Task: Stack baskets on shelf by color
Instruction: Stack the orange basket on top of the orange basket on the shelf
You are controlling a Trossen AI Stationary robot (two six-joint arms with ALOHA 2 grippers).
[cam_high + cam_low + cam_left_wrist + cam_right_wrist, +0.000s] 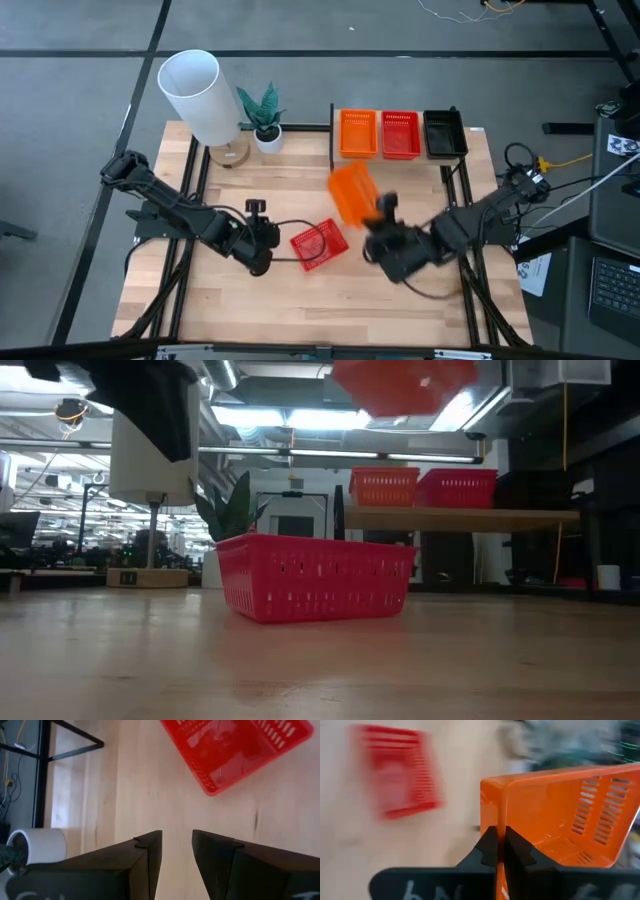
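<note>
An orange basket (352,193) is up in the air at mid-table, held by my right gripper (378,222); it shows close in the right wrist view (560,820) and at the top of the low view (405,382). A red basket (319,245) rests on its base on the tabletop, also in the low view (315,575) and left wrist view (235,747). My left gripper (176,851) hovers open just left of it (262,250). On the shelf (400,158) stand orange (358,133), red (400,133) and black (444,133) baskets. My right gripper is shut on the orange basket's rim wall (492,817), near a corner, pinched between the two fingers with one finger inside the basket and one outside. The basket is lifted clear of the table and tilted.
A white cylinder lamp (198,95) and a small potted plant (264,120) stand at the table's far left. Cables and a laptop lie off the right edge (610,270). Bare wood shows along the near side (320,310).
</note>
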